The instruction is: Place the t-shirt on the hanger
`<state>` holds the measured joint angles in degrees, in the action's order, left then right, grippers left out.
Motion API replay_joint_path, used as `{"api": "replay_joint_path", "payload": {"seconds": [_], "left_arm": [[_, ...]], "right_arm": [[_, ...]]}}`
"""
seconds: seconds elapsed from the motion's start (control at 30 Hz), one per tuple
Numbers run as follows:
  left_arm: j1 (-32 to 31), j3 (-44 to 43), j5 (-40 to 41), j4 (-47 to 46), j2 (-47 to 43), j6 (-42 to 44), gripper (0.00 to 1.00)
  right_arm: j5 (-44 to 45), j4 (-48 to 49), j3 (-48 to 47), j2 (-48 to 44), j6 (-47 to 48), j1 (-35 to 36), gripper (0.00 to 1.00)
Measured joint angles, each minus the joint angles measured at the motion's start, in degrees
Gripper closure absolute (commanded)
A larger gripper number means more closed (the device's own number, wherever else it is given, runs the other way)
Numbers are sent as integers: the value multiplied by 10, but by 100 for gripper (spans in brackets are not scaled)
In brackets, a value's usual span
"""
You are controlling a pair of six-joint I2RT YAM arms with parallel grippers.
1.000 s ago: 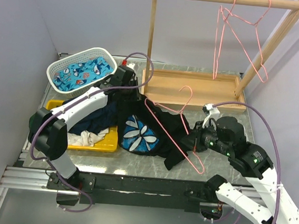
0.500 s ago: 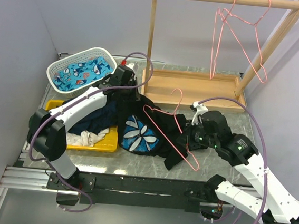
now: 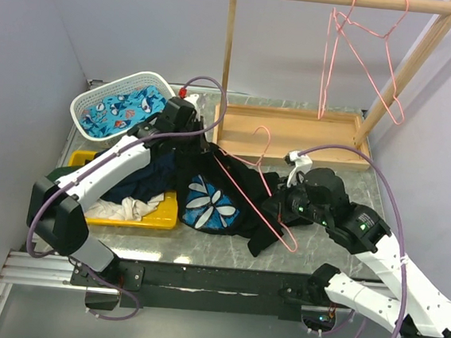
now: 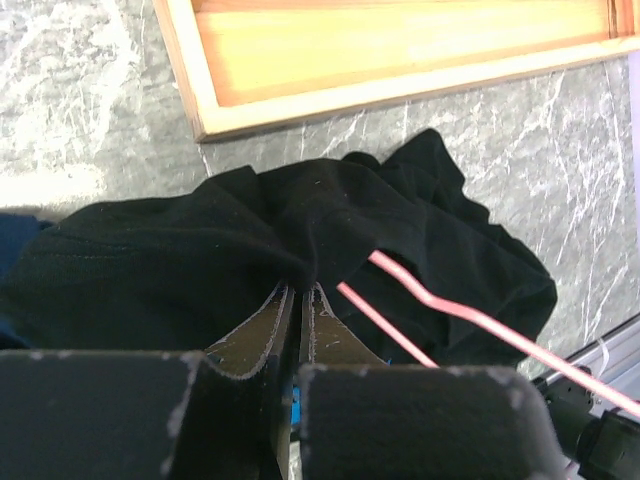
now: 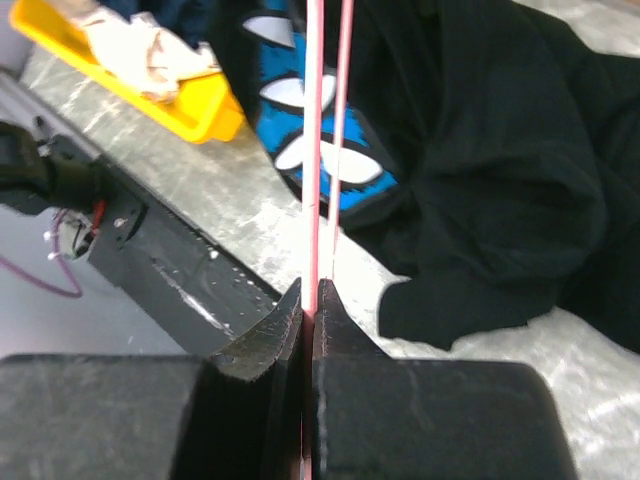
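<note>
Black t-shirt point(image 3: 210, 203) is seen crumpled on the marble table point(image 3: 202, 244). 1 fold of it is pinched in the closed left gripper point(image 4: 298, 290), and the rest is bunched ahead of and right of those fingers. The wooden rack base point(image 4: 400, 50) is seen further ahead. The pink wire hanger point(image 5: 317, 150) is clamped in the closed right gripper point(image 5: 308, 292). Its wire is run straight ahead over the shirt's blue-and-white print.

Top external view high at the near side, looking down over the whole surface point(image 3: 162, 241), left wrist view close above the t-shirt point(image 4: 200, 230), right wrist view close along the hanger point(image 5: 316, 150), all three sharing both.
</note>
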<state>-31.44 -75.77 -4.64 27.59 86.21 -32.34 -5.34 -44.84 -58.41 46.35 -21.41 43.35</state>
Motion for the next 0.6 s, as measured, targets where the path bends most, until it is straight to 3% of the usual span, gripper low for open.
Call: {"api": "replay_joint_path", "payload": {"seconds": [0.33, 0.6], "left_arm": [[-10, 0, 41, 55, -36, 39, 99], [-80, 3, 25, 79, -123, 83, 96]], "right_arm": [[-45, 55, 22, -4, 24, 45, 100], [-56, 133, 65, -4, 51, 49, 100]]}}
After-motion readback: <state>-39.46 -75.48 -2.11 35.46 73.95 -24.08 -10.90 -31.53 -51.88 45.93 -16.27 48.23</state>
